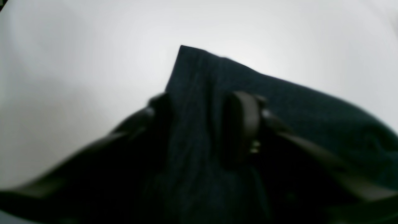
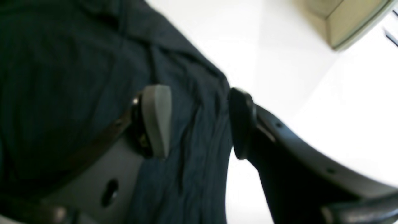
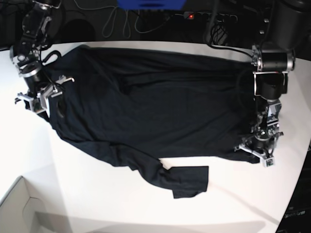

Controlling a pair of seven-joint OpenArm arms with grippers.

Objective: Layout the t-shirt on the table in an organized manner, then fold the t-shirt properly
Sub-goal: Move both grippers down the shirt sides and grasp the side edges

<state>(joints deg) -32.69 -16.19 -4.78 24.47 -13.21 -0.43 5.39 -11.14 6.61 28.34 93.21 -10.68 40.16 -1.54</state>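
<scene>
The black t-shirt lies spread and wrinkled across the white table, with one sleeve sticking out toward the front. My left gripper is at the shirt's right edge. In the left wrist view, a corner of the t-shirt rises between the fingers of my left gripper, which still stand apart. My right gripper is at the shirt's left edge. The right gripper is open, with the t-shirt's edge well below its fingers.
A pale cardboard box sits at the table's front-left corner, and the box also shows in the right wrist view. Cables and dark equipment run behind the far edge. Bare white tabletop lies in front of the shirt.
</scene>
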